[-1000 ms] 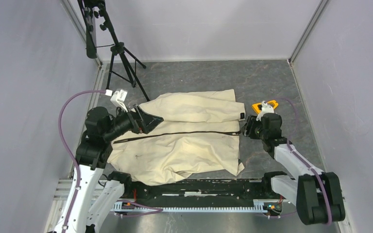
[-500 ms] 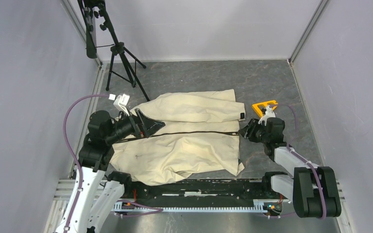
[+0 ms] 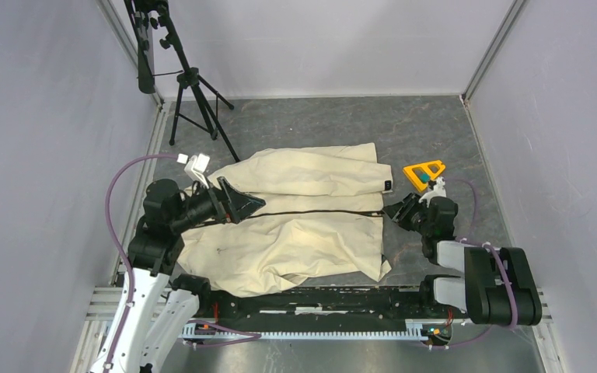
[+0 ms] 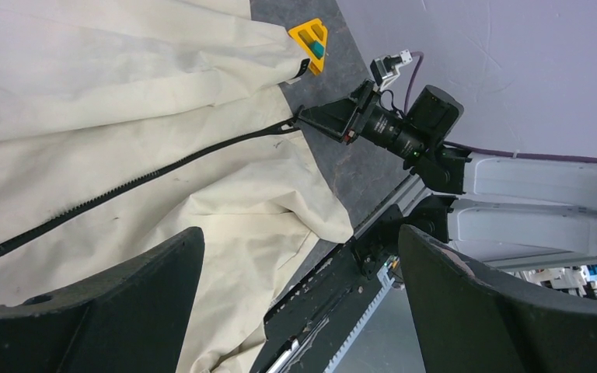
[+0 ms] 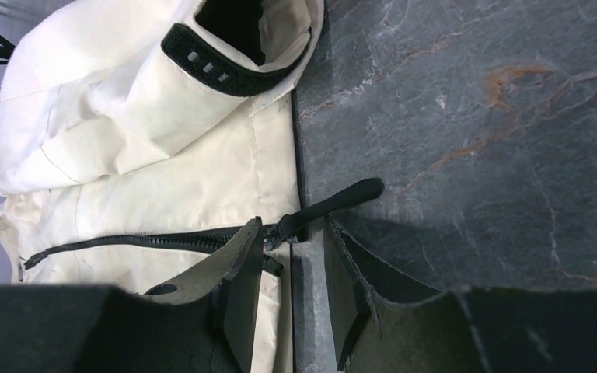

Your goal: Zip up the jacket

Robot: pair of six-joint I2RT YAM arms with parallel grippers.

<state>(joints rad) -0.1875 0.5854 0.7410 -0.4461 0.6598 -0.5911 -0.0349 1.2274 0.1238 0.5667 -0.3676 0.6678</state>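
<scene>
The cream jacket lies flat and wrinkled on the table, with its dark zipper line running left to right. My left gripper hovers over the zipper's left part, open and empty; in the left wrist view its fingers stand wide apart above the jacket. My right gripper sits at the zipper's right end. In the right wrist view its jaws are a little apart with the jacket's edge and zipper end between them. The black zipper pull lies just beyond the fingertips, ungripped.
A yellow-orange block with a teal piece sits behind the right gripper. A black tripod stands at the back left. A black cuff strap and a small black hem tag are at the jacket's right edge. Walls close in on both sides.
The right arm has turned a little, uncovering more of the yellow block; its gripper stays at the zipper's right end. The left gripper moved slightly lower.
</scene>
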